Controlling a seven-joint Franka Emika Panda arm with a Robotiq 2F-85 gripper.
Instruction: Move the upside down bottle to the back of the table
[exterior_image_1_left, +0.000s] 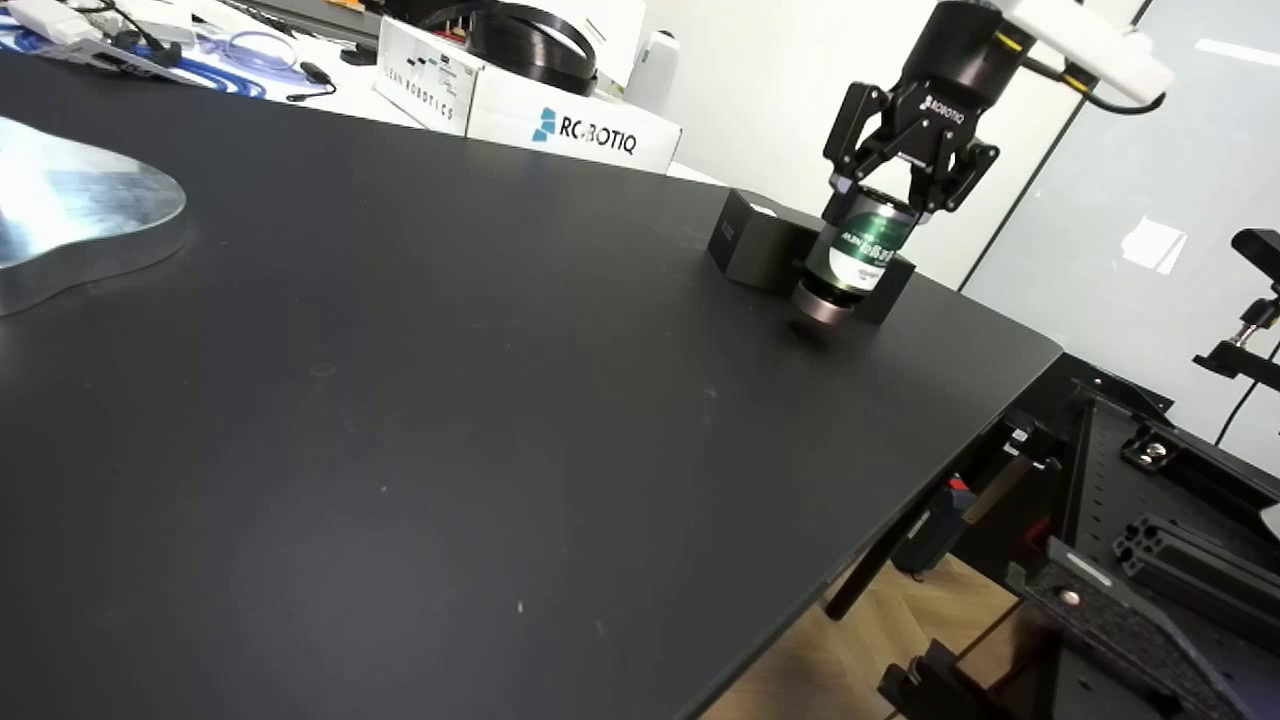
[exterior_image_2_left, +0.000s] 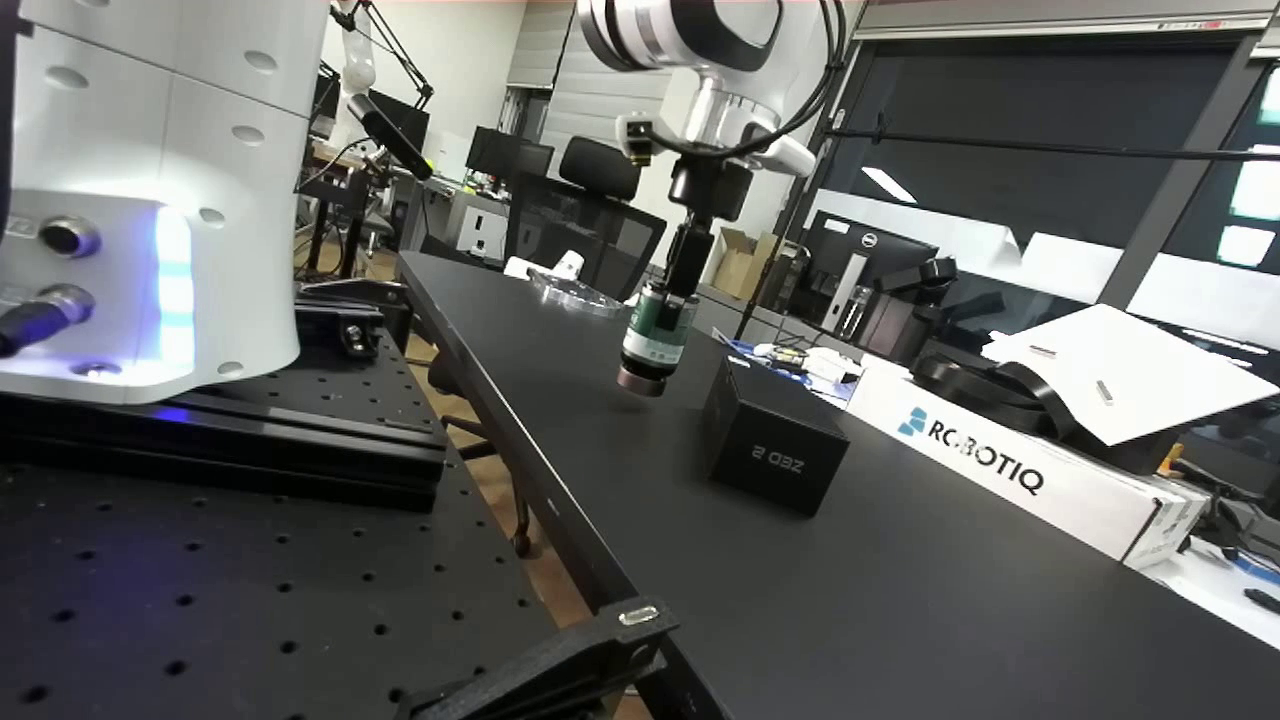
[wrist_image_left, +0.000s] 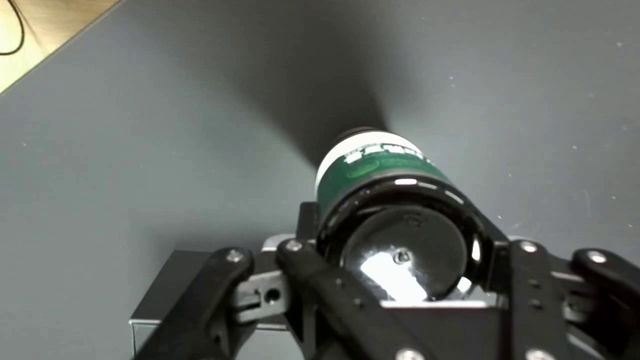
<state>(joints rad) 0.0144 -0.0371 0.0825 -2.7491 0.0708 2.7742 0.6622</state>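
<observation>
The upside down bottle is dark with a green and white label band and a reddish cap end pointing down. It shows in an exterior view and, seen from its base, in the wrist view. My gripper is shut on the bottle near its base; a finger lies on each side of it in the wrist view. The bottle is tilted in both exterior views, and its cap appears slightly above the black table, with a shadow beneath. The cap is mostly hidden in the wrist view.
A black box stands on the table close beside the bottle, also in an exterior view. A white Robotiq box stands past the table's far edge. A shiny metal piece lies at the table's other end. The robot base is beside the table.
</observation>
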